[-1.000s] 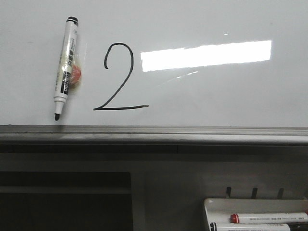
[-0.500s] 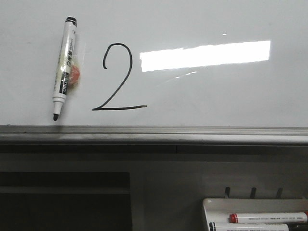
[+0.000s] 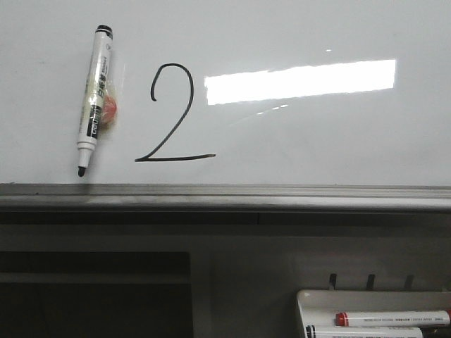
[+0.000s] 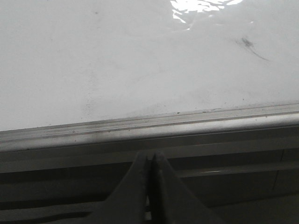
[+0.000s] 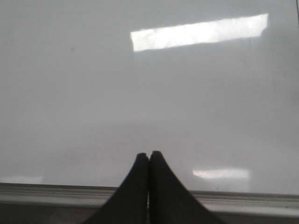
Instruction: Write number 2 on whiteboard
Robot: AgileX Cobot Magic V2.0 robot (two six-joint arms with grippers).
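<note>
A thin black number 2 (image 3: 173, 113) is drawn on the glossy whiteboard (image 3: 317, 141), left of the middle, above the grey metal ledge (image 3: 225, 197). A black-tipped white marker (image 3: 94, 98) sticks to the board left of the digit, tip down, with an orange-red blob behind it. Neither gripper shows in the front view. My left gripper (image 4: 150, 156) is shut and empty, below the ledge (image 4: 149, 130). My right gripper (image 5: 149, 155) is shut and empty, in front of a bare part of the board (image 5: 149, 84).
A small white marker tray (image 3: 310, 299) sits at the lower right and holds a red-capped marker (image 3: 391, 318) and another marker below it. A dark recess lies at the lower left under the ledge. A faint dark smudge (image 4: 250, 45) marks the board in the left wrist view.
The front view shifted very slightly between the oldest frame and now. The marker, the digit and the tray have not changed.
</note>
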